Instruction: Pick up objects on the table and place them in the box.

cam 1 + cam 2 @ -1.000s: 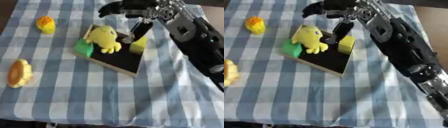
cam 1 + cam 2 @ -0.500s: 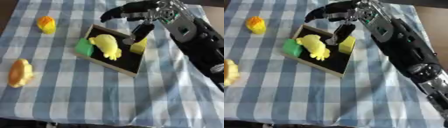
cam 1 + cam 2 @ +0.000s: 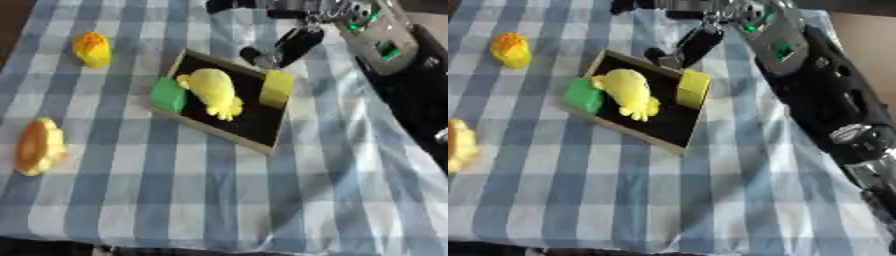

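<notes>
at twelve o'clock above the shallow black wooden-rimmed box, the right hand hangs spread, empty; yellow soft toy inside; next, best approach the orange-yellow toy at ten o'clock from above

Box at mid-worktop, three things in it.
A soft toy lay in the middle, one block at its left, another at its right; two more toys sat well left.
</notes>
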You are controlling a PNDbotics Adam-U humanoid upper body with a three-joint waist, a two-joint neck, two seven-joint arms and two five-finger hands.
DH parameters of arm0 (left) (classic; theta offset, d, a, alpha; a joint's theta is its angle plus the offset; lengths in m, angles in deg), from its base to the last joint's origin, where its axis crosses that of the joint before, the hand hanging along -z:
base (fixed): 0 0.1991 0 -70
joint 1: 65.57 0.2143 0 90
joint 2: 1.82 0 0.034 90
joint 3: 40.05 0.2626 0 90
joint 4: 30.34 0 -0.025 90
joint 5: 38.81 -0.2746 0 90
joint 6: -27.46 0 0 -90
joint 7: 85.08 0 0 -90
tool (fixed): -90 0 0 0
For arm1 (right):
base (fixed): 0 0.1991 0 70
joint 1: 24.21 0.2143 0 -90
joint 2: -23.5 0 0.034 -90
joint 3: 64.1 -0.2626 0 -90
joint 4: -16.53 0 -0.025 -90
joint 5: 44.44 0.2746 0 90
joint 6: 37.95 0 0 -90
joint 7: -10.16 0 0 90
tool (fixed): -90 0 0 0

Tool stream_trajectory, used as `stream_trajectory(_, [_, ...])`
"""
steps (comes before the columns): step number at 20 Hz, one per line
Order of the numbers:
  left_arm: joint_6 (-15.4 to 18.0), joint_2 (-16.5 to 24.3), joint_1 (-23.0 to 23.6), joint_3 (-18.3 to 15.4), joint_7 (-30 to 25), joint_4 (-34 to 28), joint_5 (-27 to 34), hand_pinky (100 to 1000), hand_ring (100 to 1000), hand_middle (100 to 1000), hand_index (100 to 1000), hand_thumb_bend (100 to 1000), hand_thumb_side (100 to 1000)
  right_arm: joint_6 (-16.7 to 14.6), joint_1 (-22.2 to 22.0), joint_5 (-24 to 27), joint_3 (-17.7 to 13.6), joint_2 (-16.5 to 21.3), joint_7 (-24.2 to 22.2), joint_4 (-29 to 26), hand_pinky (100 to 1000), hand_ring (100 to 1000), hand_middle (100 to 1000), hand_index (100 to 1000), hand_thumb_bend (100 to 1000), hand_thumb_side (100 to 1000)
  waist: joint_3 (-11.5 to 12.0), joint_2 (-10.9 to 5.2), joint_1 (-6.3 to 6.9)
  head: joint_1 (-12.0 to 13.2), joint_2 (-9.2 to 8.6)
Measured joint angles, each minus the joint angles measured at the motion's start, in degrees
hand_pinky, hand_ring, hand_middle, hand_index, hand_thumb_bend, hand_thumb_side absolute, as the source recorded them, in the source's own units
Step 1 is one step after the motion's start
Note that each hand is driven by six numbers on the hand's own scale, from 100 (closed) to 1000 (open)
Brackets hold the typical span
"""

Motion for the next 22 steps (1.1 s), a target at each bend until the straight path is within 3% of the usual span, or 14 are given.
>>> stream_trajectory(8, [0.93, 6.01, -1.27, 1.04, -0.21, 0.0, -1.8, 924, 800, 742, 792, 100, 388, 8.16, -5.27, 5.38, -6.04, 8.58, 11.88, -9.79, 849, 757, 743, 826, 100, 100, -0.28, 0.06, 0.02, 0.32, -0.01])
stream_trajectory(16, [0.74, 17.95, -3.72, 3.98, -2.4, 0.07, -6.68, 901, 801, 748, 828, 100, 243, 13.45, -15.41, 9.91, -13.36, 17.58, 24.74, -20.25, 836, 728, 707, 800, 100, 100, -0.62, 0.08, 0.02, 0.77, -0.04])
stream_trajectory(22, [-0.64, 28.0, -6.12, 6.87, -13.82, 3.11, -15.82, 890, 814, 771, 889, 304, 243, 15.61, -20.21, 9.77, -16.84, 19.76, 29.92, -23.5, 837, 725, 705, 796, 100, 100, -0.63, 0.1, 0.03, 0.75, -0.06])
